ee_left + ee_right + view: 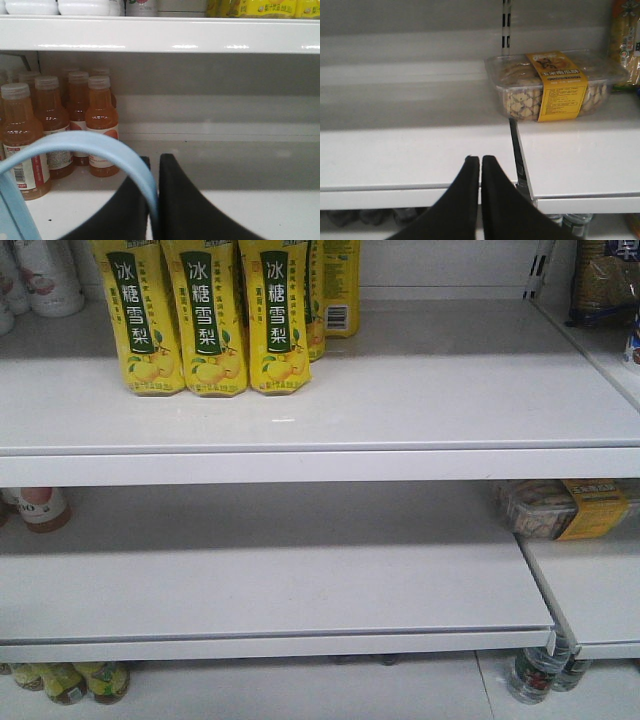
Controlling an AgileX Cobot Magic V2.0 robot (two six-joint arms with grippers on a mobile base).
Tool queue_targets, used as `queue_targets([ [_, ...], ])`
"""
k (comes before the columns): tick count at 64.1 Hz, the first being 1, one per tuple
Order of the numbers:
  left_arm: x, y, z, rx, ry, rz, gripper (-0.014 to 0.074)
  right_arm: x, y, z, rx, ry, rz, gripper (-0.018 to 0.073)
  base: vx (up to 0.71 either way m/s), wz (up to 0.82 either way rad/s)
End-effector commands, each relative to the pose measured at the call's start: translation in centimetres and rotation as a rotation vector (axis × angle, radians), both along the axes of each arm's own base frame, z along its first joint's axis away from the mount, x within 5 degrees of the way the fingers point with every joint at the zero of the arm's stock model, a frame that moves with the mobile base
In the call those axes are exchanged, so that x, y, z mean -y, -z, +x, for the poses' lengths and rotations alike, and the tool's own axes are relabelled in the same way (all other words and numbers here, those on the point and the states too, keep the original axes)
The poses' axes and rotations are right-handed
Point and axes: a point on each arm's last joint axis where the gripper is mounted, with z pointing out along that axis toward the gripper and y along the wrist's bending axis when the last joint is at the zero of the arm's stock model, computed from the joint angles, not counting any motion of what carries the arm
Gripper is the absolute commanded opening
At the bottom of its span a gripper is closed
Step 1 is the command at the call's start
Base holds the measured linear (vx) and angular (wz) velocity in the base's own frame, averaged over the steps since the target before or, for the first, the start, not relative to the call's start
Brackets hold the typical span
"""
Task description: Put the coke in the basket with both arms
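Note:
The coke is out of view in every frame. Of the basket I see only its light blue handle, arching from the lower left, and a piece of blue wall. In the left wrist view my left gripper is shut on that handle, and the blue band runs down between the two black jaws. My right gripper is shut with nothing between its jaws. It hovers in front of the white middle shelf. Neither arm shows in the front view.
Orange juice bottles stand at the back left of the shelf ahead of the left gripper. A clear biscuit box with a yellow band lies on the right-hand shelf. Yellow pear-drink bottles stand on the upper shelf. A gap splits the two shelf boards.

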Motion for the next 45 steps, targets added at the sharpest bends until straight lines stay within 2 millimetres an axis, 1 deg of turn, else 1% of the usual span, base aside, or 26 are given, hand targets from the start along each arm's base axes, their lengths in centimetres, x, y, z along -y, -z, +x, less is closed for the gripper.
queue_targets([
  [1,0.0,-2.7,-0.5,0.2,-0.012,0.096,-0.0006,0.2,-0.7,0.2,0.143,0.029,0.039,-0.0002,0.0,0.0],
  [10,0.0,-2.7,-0.5,0.2,-0.012,0.096,-0.0006,0.2,-1.2,0.1,0.207,0.026,-0.006,-0.0002,0.0,0.0],
  [20,0.0,-2.7,-0.5,0.2,-0.012,0.096,-0.0006,0.2,-2.2,-0.3,0.339,0.021,-0.02,-0.0002,0.0,0.0],
  [27,0.0,-2.6,-0.5,0.197,-0.012,0.096,-0.0006,0.3,-2.7,-0.3,0.391,0.025,-0.021,-0.0002,0.0,0.0],
  [35,0.0,-2.6,-0.5,0.197,-0.012,0.096,-0.0006,0.3,-3.0,-0.4,0.43,0.027,-0.019,-0.0002,0.0,0.0],
  [45,0.0,-2.6,-0.5,0.197,-0.012,0.096,-0.0006,0.3,-3.1,-0.4,0.431,0.028,-0.012,-0.0002,0.0,0.0],
])
